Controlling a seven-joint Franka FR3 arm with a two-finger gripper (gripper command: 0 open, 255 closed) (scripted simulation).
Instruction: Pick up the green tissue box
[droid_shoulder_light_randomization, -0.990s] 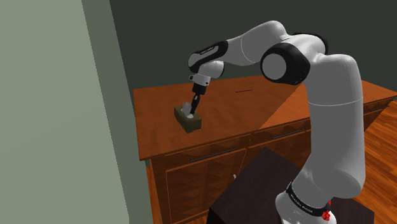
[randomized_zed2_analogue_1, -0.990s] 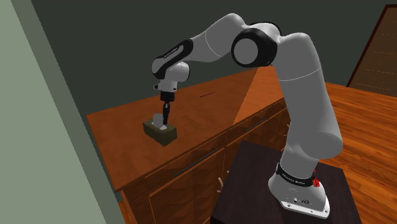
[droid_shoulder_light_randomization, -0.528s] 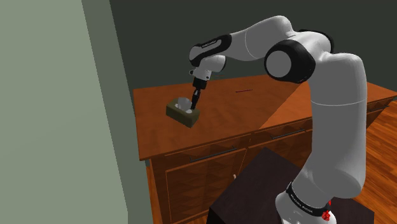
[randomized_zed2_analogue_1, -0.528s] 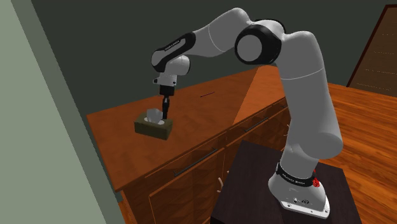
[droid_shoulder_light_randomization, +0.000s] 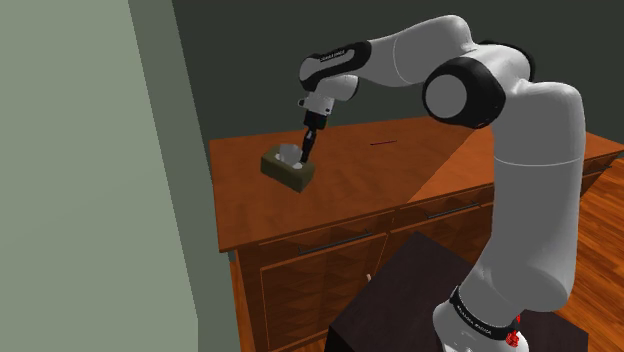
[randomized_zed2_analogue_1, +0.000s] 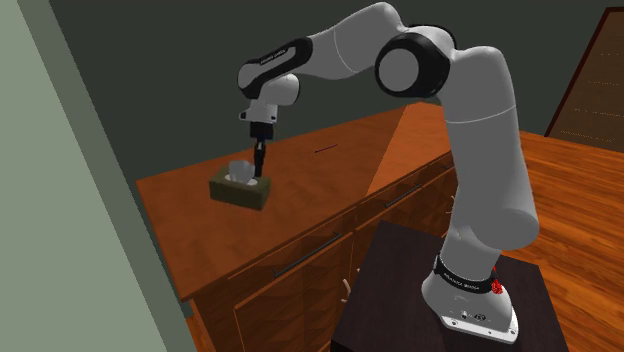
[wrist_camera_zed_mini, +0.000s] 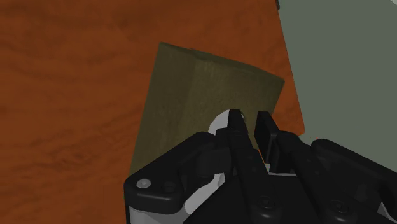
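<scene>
Tissue box (droid_shoulder_light_randomization: 288, 168): olive-green, near the wall-side end of the wooden tabletop (droid_shoulder_light_randomization: 400, 165). It appears to be just clear of the surface, though contact underneath cannot be ruled out.

Gripper (droid_shoulder_light_randomization: 307, 152): comes down from above onto the box's top face. In the wrist view the fingers (wrist_camera_zed_mini: 236, 127) stand almost together, pinched at the white tissue tuft (wrist_camera_zed_mini: 222, 118) by the opening. The hold appears to be on that tuft or the edge of the opening, not across the box walls.

Risks, as judged:
- If only tissue is gripped, it could pull out or tear, and the box would drop.
- The grip sits towards one end, so the far end could sag and swing, and the box could twist out.
- The grey-green wall (droid_shoulder_light_randomization: 80, 200) is close by; a swinging box could strike it.

Orientation: the top face with the opening points up towards the gripper. The long axis lies roughly level. In the shoulder view it runs from upper left to lower right, and in the wrist view it extends away from the fingers. A slight tilt is possible but cannot be confirmed.
</scene>
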